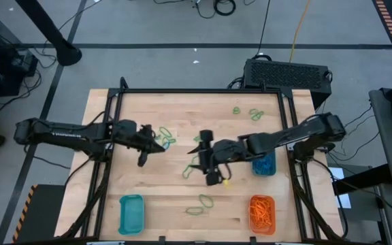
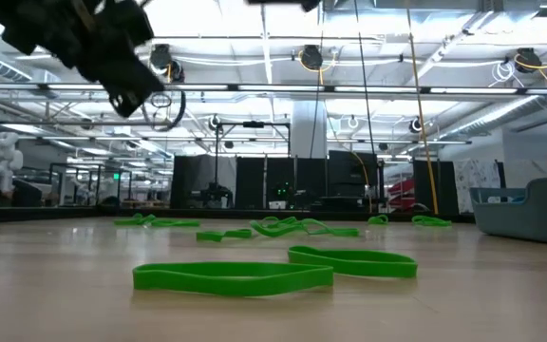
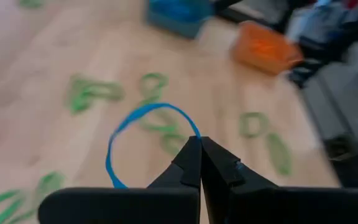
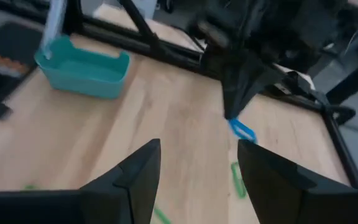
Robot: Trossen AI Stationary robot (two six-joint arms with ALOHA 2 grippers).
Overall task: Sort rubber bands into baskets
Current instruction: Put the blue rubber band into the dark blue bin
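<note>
Here the left end effector is clamped on a blue band, lifted clear of the desk for carrying to a basket; the right end effector moves over mid-desk, fingers apart

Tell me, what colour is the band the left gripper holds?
Blue rubber band, pinched by the left gripper; clearest in the left wrist view.

Pale wood-grain tabletop inside a black frame. Green rubber bands lie scattered over it. A blue rubber band hangs from the dark left gripper. One teal basket and another teal-blue basket holding blue bands; the orange basket holds orange bands.
</note>
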